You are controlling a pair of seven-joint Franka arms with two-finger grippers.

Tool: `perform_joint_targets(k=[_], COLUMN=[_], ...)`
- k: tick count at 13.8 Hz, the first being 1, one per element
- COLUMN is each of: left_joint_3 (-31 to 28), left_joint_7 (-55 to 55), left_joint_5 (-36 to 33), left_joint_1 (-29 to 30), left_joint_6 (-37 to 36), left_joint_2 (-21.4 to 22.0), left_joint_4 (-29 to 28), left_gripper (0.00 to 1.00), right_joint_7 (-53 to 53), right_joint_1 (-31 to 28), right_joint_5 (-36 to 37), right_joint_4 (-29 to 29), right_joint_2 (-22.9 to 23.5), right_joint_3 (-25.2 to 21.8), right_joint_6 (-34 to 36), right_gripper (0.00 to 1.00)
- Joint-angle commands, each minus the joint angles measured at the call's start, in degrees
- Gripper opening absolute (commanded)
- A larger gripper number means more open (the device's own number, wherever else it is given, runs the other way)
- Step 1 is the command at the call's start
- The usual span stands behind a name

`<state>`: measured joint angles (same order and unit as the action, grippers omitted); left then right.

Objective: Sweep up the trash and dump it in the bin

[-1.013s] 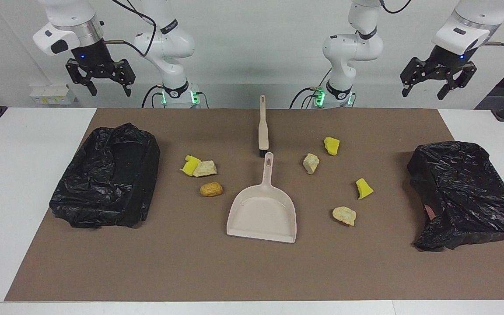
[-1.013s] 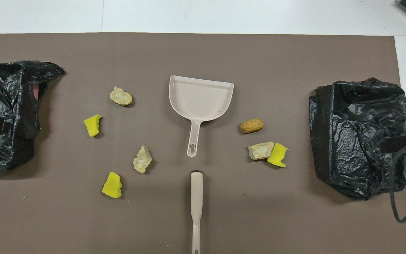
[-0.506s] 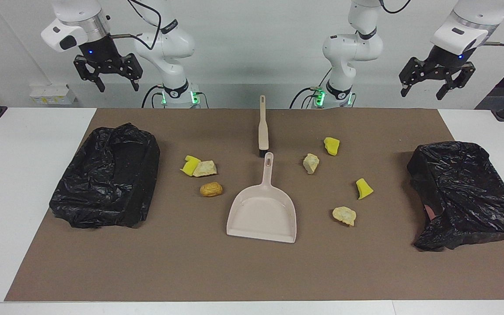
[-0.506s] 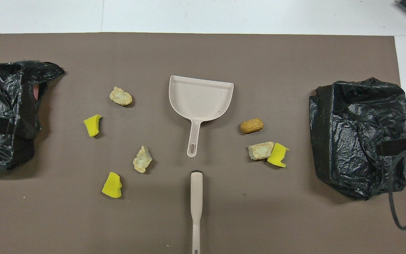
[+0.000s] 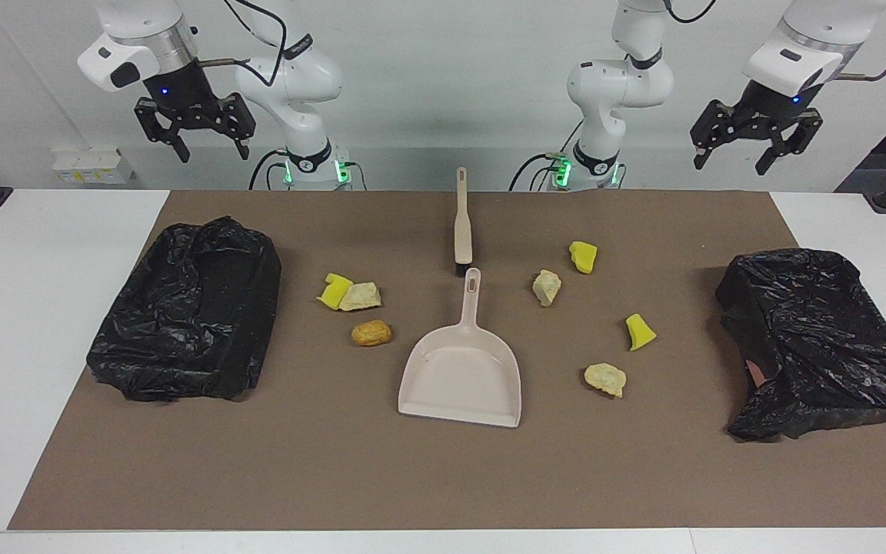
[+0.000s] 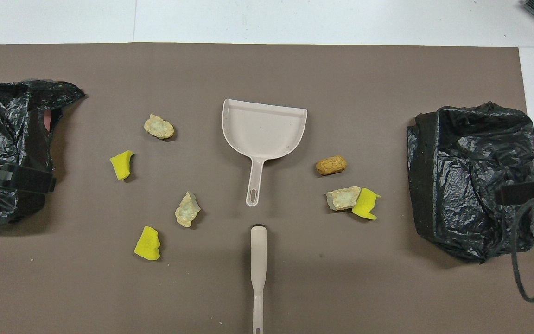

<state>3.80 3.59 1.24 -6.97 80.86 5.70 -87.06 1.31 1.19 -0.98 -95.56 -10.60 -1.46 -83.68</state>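
Seven lumps of trash lie on the brown mat. A yellow wedge (image 5: 334, 291), a beige chunk (image 5: 360, 296) and a golden-brown lump (image 5: 371, 332) lie toward the right arm's end. Two yellow wedges (image 5: 582, 256) (image 5: 640, 332) and two beige chunks (image 5: 546, 287) (image 5: 605, 379) lie toward the left arm's end. The beige dustpan (image 5: 462, 377) lies mid-mat, its handle pointing at the brush (image 5: 462, 227), which lies nearer to the robots. My right gripper (image 5: 212, 150) and left gripper (image 5: 729, 163) hang high and open, empty, each by its own bin.
A black bag-lined bin (image 5: 189, 308) sits at the right arm's end of the mat, and another (image 5: 812, 346) at the left arm's end. In the overhead view parts of the grippers show over the bins (image 6: 473, 176) (image 6: 3, 116).
Both grippers have shifted a little toward the table's middle. Nothing on the mat has moved.
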Motion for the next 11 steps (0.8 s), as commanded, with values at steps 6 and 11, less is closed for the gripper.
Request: perform_joint_targets(k=[6, 11], left_joint_3=[9.20, 17.98], left_joint_7=[-7.45, -13.68], left_joint_5=[3.32, 5.61], left_joint_1=[-0.94, -1.02], left_joint_6=[8.68, 16.15], left_joint_2=[11.69, 13.64], left_joint_4=[-19.88, -30.16], left_gripper=[1.00, 1.00], right_joint_7=[0.71, 1.23], right_joint_1=[-0.92, -0.92], right_joint_5=[-0.34, -0.34], right_joint_4=[-0.24, -0.15], right_joint_2=[-0.47, -0.39], right_joint_3=[0.32, 0.32], right_joint_6=[-0.34, -0.61], right_gripper=[1.00, 1.00])
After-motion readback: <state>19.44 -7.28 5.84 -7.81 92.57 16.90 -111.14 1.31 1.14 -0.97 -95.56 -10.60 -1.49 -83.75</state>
